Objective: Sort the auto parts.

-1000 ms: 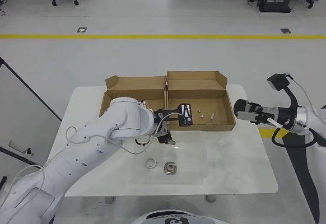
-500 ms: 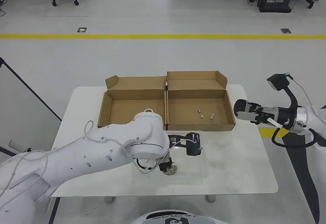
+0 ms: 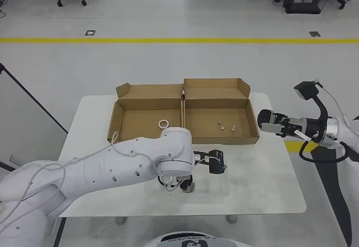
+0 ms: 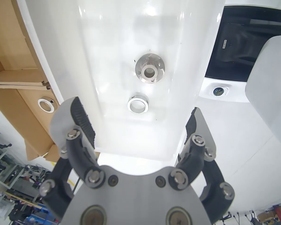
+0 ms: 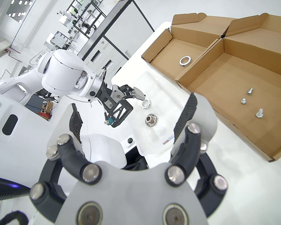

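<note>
Left gripper low over near part of table, jaws spread, holding nothing. Below it, ring flat on table, bore up; flanged hub just beside, flange down, bore axis upright. Farther: second ring flat in left box; three bolts in right box. Right gripper released, empty, just off right box's outer side
</note>
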